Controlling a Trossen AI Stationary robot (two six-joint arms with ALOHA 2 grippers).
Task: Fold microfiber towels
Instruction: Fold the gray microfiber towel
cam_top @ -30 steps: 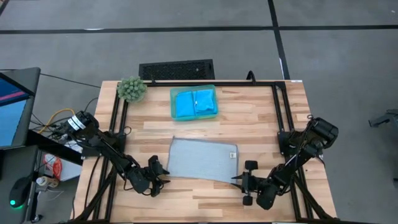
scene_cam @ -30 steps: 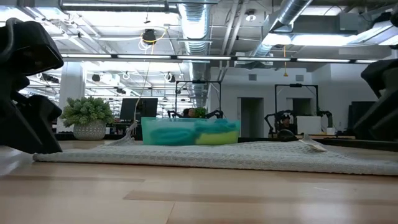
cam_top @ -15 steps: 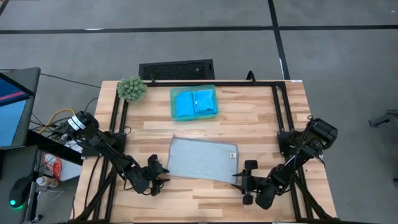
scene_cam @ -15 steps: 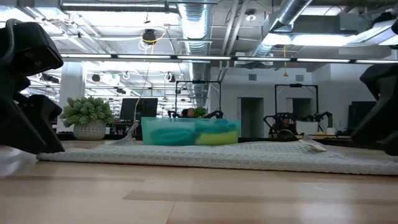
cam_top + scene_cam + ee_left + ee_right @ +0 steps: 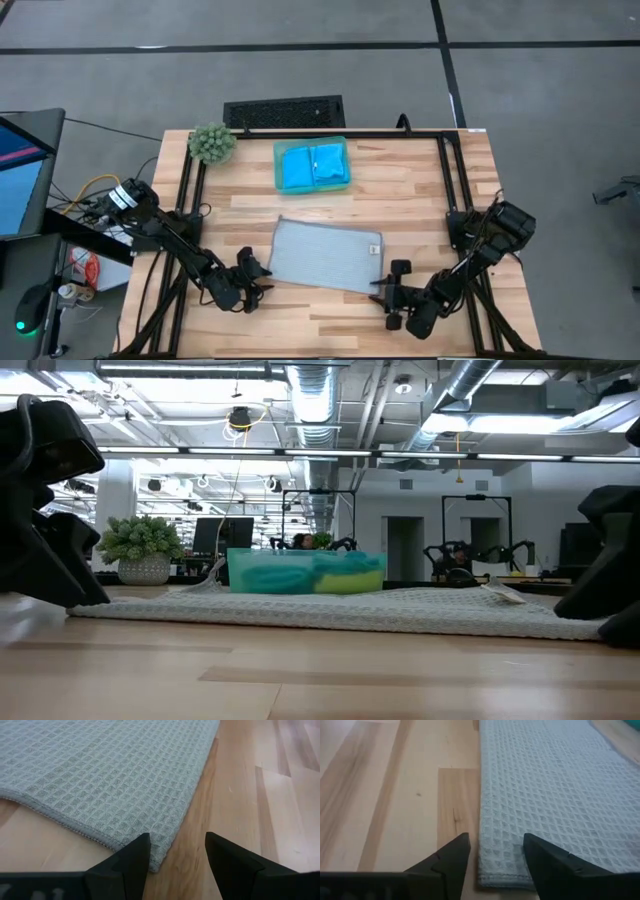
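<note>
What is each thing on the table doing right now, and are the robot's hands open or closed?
Light grey waffle-weave microfiber towel: spread flat, unfolded.
Two bright blue folded towels: lying side by side in the tray.
Translucent teal rectangular tray: upright, holding towels.
Fuzzy green plant ball: standing at the table corner.
Left hand: open at a towel corner.
Right hand: open at a towel corner.

I see a wooden table (image 5: 420, 190) standing on a grey floor (image 5: 300, 75) with dark lines. Beyond it is a big room — shiny pipes (image 5: 310, 390) and long lights (image 5: 510, 423) hang from the ceiling. Far back are white walls, doorways (image 5: 398, 548) and black screens (image 5: 222, 535).
</note>
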